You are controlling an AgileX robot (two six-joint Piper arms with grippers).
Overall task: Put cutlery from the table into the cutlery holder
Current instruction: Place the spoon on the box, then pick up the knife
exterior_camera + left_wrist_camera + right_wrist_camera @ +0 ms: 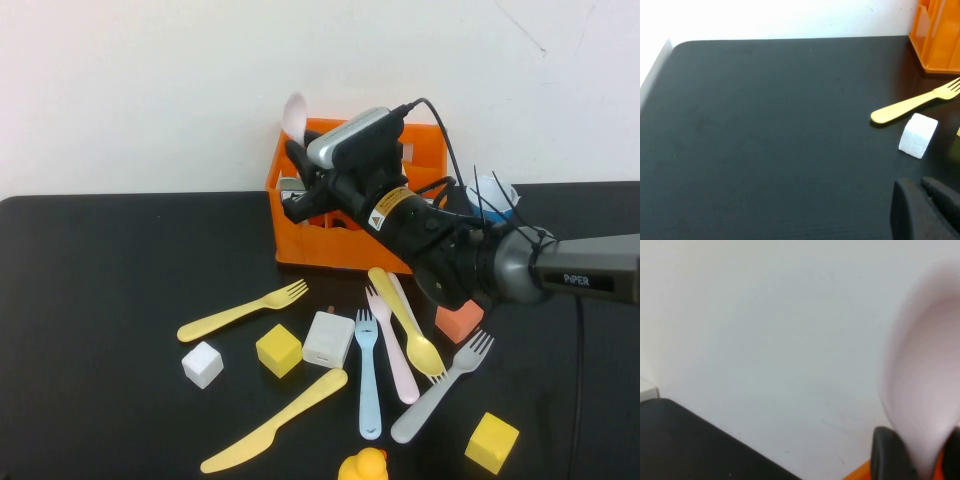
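Pinched upright between the right gripper [300, 160] jaws, a white spoon [294, 115] is held bowl-up over the crate [300, 240], while the left gripper [925, 210], jaw state untellable, is parked far left of it.

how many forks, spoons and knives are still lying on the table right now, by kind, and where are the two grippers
Forks: 3, yellow, blue, grey
Spoons: 2, yellow, pink
Knives: 1, yellow
Total: 6
Right gripper over the orange crate, shut on a white spoon.
Left gripper low over the table.
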